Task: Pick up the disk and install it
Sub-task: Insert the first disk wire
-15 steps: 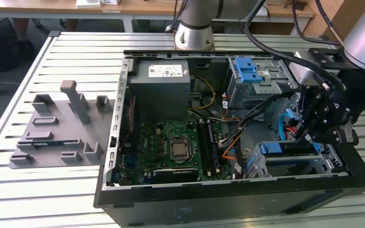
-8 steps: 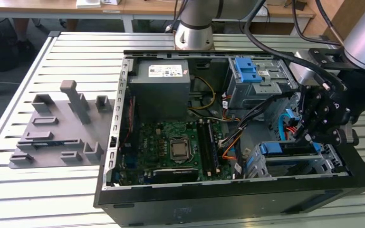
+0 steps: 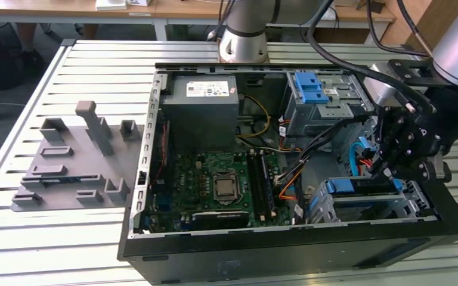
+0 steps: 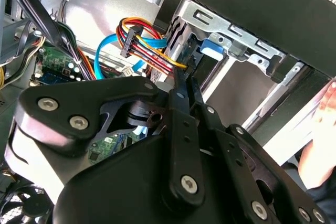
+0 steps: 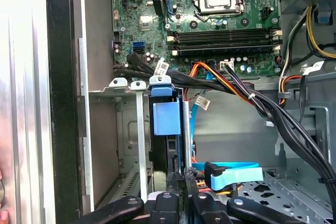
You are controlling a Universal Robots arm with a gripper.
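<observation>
The disk (image 5: 167, 121) stands on edge in a slot of the drive cage (image 5: 123, 129), its blue carrier frame facing out of the cage mouth and its dark body sunk between the cage's metal rails; in the exterior view it (image 3: 356, 186) is seen as a blue strip at the cage's top. The gripper (image 5: 182, 178) is held directly over the cage, and its fingers (image 5: 173, 182) are drawn together with their tips at the disk's outer edge; whether a lip of the carrier is pinched between them cannot be told. The disk is judged to be stiff, fairly dense and sensitive to knocks, with smooth metal faces that would slip, so it is best taken by the plastic carrier's edges and kept square to the cage rails. A blue flat cable (image 5: 236, 176) lies just beside the cage and could be snagged.
</observation>
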